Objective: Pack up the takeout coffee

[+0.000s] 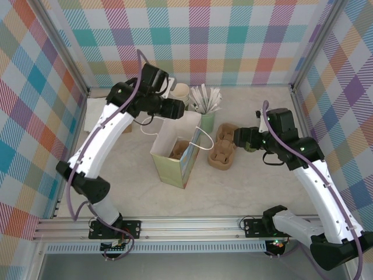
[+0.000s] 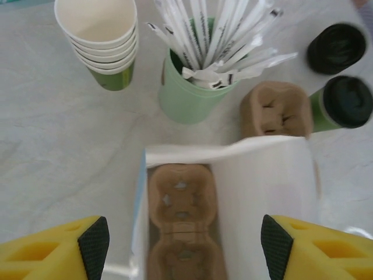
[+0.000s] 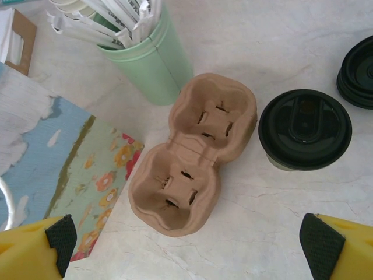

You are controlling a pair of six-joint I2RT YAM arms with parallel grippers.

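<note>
Two main risks. First, right gripper point(image 3: 189, 239) hangs with jaws spread as wide as they go and holds nothing, but its centre sits over the loose carrier point(image 3: 195, 154), not over the takeout coffee point(image 3: 305, 129). A straight drop and close likely grabs cardboard or clips the black lid with one finger, tipping the cup or popping the lid. The cup is crowded: it is just beside the loose carrier (maybe touching, cannot tell) and near the stack of lids point(image 3: 358, 70), so a finger has little room on either side. Second, paper bag point(image 2: 262, 175) stands just off the other side of that gripper, tall and light. A sideways carry could catch its rim or handle and knock it over, and the carrier in the bag point(image 2: 182, 201) gives a tight socket to hit. Also left gripper point(image 2: 185, 248) hovers above the bag mouth, jaws well apart, empty, and may block the way in. From the right gripper the cup is below, ahead of the fingertips, off-centre toward the finger on the right of the wrist view, upright, lid on. From the left gripper it is ahead and off to the right, past the bag's far edge, well apart.
</note>
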